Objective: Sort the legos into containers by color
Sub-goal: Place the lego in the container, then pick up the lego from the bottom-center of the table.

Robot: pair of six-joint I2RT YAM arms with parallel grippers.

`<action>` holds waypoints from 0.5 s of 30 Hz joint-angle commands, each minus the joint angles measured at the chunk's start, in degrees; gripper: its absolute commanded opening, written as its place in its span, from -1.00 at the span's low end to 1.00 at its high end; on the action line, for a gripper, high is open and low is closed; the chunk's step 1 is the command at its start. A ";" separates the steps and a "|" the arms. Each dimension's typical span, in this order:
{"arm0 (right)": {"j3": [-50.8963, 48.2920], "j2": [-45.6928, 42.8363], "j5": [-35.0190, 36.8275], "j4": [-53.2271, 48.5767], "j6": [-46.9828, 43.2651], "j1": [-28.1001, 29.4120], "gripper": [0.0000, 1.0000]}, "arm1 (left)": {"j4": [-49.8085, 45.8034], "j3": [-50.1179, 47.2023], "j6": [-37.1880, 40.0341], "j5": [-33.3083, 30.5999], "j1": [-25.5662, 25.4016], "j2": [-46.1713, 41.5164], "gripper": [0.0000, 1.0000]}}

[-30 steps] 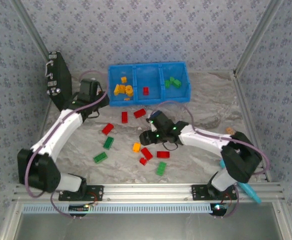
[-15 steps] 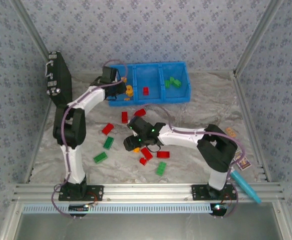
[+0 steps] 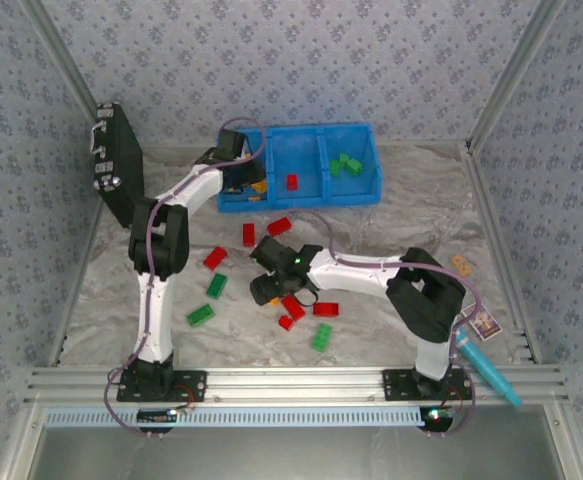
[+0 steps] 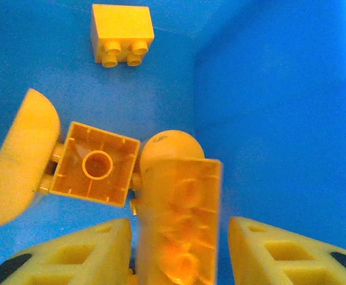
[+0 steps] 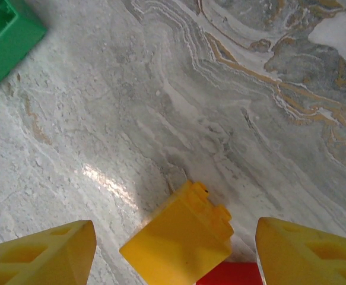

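The blue bin stands at the back. My left gripper hangs in its left compartment. Its jaws are open, and a long orange-yellow brick stands loose between them with a gap on each side. Other orange-yellow bricks lie below it. One red brick is in the middle compartment, green ones in the right. My right gripper is open low over the table, straddling an orange-yellow brick that touches a red brick.
Loose red bricks and green bricks lie scattered mid-table; one green brick is just ahead of my right gripper. A black case leans at the back left. A cyan tube and a card lie at the right.
My left arm swung into the bin's left compartment and its jaws opened off the long orange-yellow brick. My right gripper moved left and now straddles the orange-yellow brick on the table.
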 commanded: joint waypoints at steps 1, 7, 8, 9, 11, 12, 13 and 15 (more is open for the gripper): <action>2.04 0.56 1.50 -3.04 1.16 0.81 0.47 | -1.20 1.84 0.29 0.52 -0.38 0.19 -0.01; 2.15 1.41 2.39 -3.85 3.20 0.85 0.48 | -1.86 1.94 1.97 1.08 -0.42 -3.07 0.01; 2.23 1.68 2.57 -3.98 3.49 0.88 0.48 | -1.95 1.91 2.17 1.24 -0.42 -4.03 0.01; 2.47 2.00 2.72 -4.30 3.77 0.81 0.48 | -2.02 1.77 2.55 1.35 -0.39 -5.24 0.02; 2.97 2.79 3.06 -4.80 4.38 0.82 0.48 | -2.09 1.18 3.28 1.40 -0.46 -8.14 0.02; 3.15 3.14 3.21 -4.98 4.60 0.71 0.47 | -2.04 0.62 3.78 1.36 -0.45 -9.98 0.03; 3.79 3.86 3.13 -5.66 5.00 0.65 0.45 | -2.09 0.17 4.47 1.35 -0.53 -11.81 0.04; 4.98 4.98 2.91 -6.76 5.29 0.51 0.44 | -3.50 -0.45 6.20 1.28 -0.59 -15.53 0.04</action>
